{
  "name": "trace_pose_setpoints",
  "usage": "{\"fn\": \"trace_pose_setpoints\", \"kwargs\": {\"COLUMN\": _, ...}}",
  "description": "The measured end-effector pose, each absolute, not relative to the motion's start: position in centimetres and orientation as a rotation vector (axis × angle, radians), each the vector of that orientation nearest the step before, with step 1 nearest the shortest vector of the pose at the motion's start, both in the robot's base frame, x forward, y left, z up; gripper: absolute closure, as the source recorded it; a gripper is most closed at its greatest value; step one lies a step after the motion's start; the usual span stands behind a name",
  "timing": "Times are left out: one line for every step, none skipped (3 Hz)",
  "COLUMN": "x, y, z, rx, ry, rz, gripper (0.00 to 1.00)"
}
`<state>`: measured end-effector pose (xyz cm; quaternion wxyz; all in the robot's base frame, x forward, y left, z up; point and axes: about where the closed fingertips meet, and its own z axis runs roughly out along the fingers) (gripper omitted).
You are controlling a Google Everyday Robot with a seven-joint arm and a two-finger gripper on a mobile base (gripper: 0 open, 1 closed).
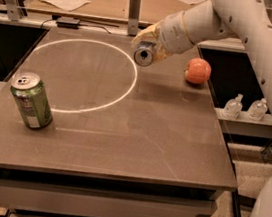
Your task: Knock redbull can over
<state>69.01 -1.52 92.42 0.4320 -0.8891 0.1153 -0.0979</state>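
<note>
The redbull can (144, 56) is a slim silver can seen end-on, tipped on its side and held in the air over the back of the table, just right of the white circle. My gripper (148, 43), in a beige cover at the end of the white arm, is shut on it from above and behind. The fingers are mostly hidden by the cover and the can. The can's body is hidden behind its round end.
A wider green can (31, 101) stands upright at the table's left front. An orange-red apple (198, 71) lies at the back right. A white circle (123, 91) is marked on the brown table (145, 147). Two small bottles (247, 107) stand on a ledge to the right.
</note>
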Motion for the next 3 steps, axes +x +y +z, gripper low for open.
{"fn": "trace_pose_setpoints", "kwargs": {"x": 68.4, "y": -4.1, "z": 90.7, "rx": -2.300, "ry": 0.227, "rz": -0.297, "gripper": 1.00}}
{"fn": "trace_pose_setpoints", "kwargs": {"x": 67.4, "y": -5.2, "z": 90.1, "rx": -2.357, "ry": 0.154, "rz": -0.361, "gripper": 1.00}}
{"fn": "trace_pose_setpoints", "kwargs": {"x": 66.8, "y": -5.3, "z": 88.7, "rx": -2.418, "ry": 0.091, "rz": -0.349, "gripper": 1.00}}
